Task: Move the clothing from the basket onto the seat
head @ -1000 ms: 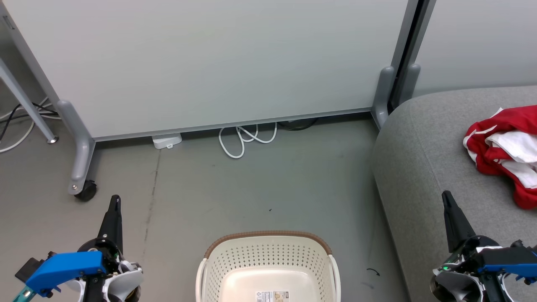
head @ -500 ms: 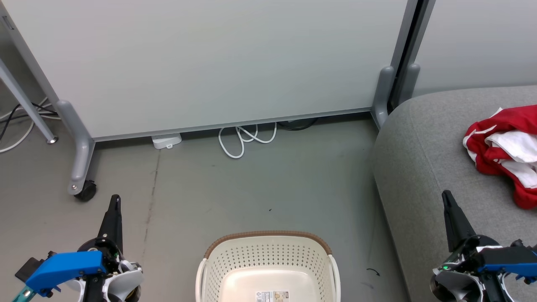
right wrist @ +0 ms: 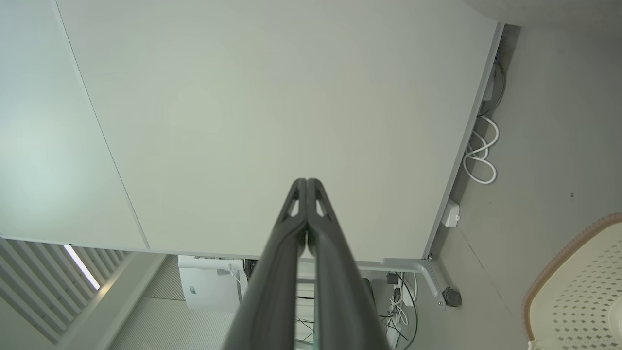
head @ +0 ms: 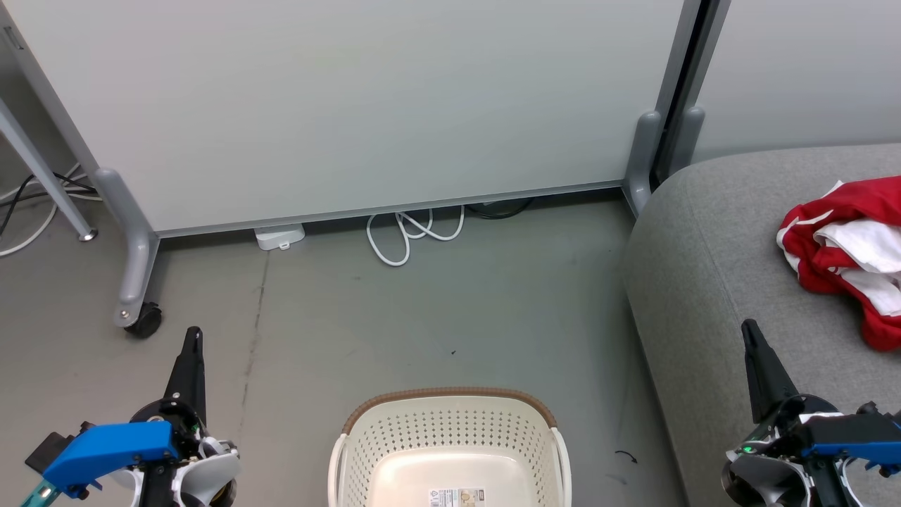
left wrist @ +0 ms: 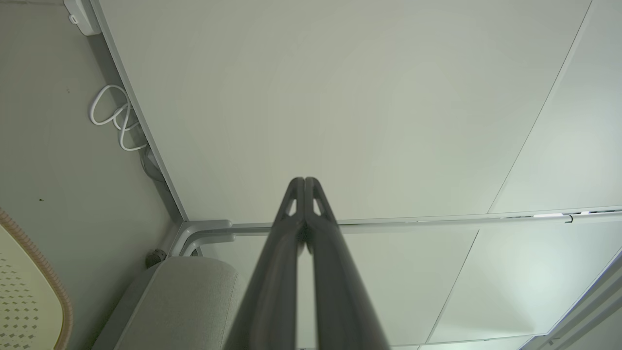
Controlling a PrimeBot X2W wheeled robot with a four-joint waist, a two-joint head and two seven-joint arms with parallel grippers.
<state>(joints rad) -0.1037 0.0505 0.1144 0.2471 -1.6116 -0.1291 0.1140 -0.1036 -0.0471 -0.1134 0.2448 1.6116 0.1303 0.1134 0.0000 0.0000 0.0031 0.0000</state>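
Nothing moved — clothing (head: 809, 262) on seat (head: 704, 282), left gripper (head: 192, 336), right gripper (head: 748, 329) still closed

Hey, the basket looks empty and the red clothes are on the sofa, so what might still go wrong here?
1. The basket is cut off by the head view's bottom edge, so a shirt in its near part could be missed.
2. The clothing on the seat runs off the view's right edge, so the shirts cannot be counted.
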